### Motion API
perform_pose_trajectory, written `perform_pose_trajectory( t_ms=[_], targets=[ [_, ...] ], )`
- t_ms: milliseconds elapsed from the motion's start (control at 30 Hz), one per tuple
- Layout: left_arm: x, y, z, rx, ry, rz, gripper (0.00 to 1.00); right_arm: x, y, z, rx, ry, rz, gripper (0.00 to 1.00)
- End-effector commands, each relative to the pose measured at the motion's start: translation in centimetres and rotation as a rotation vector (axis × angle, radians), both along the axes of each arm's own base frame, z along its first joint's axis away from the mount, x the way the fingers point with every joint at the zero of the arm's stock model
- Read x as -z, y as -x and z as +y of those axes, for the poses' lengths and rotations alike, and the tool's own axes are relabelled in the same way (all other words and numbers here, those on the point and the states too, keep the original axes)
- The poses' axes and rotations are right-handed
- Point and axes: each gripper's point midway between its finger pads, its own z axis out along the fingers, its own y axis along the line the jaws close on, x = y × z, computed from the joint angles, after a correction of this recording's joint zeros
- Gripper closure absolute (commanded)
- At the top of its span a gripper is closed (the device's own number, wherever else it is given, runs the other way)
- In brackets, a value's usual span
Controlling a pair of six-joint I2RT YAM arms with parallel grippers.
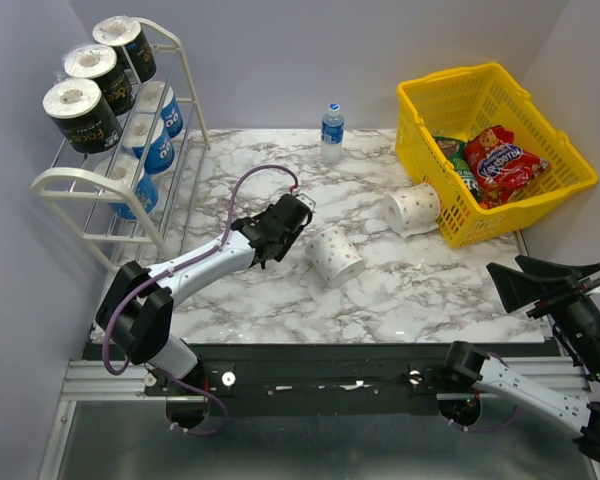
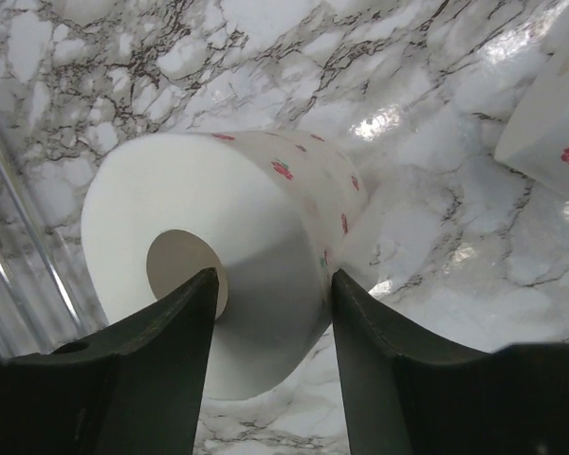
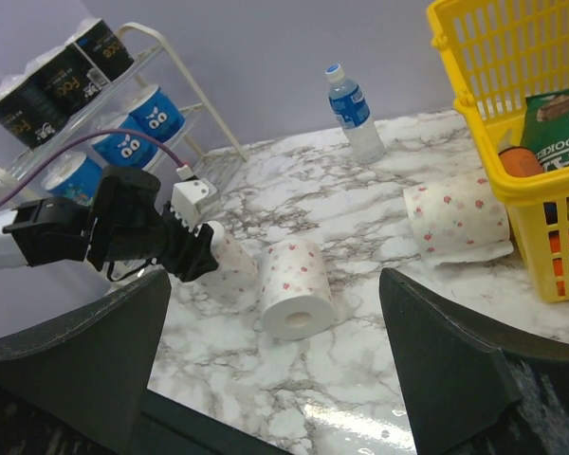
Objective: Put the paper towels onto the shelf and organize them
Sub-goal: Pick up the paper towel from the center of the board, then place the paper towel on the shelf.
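Shelf (image 1: 42, 182) stands off the left gripper's (image 2: 273, 280) left, that gripper straddles a dotted paper towel (image 2: 256, 199) lying between its jaws, bite unclear, so pickup's on: squeeze firm, lift, swing shelfward, while the right gripper (image 3: 273, 280) hangs spread wide, empty.

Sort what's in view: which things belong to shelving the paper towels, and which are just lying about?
Job: shelf; three black rolls and three blue rolls on it; dotted roll between the left gripper's jaws; dotted roll in the middle; dotted roll beside the yellow basket.
Lying about: water bottle; yellow basket; snack packets inside it.
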Motion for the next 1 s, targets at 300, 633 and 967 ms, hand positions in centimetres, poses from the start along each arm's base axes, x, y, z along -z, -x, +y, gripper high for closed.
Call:
perform_pose_trajectory(
  t_ms=[300, 633, 967],
  targets=[
    [-4.2, -2.3, 6.8, -0.243, -0.331, -0.191, 0.64, -1.2, -0.6, 0.3, 0.017, 0.065, 0.004, 0.00],
    [-4.6, -5.1, 13.0, -0.381, -0.481, -0.156, 0.65, -2.6, -1.3, 1.3, 0.015, 0.105, 0.024, 0.00],
    [-4.2, -5.2, 16.6, -0.461, -0.527, -0.120, 0.64, -4.4, -1.7, 0.9, 0.054, 0.100, 0.017, 0.00]
  ],
)
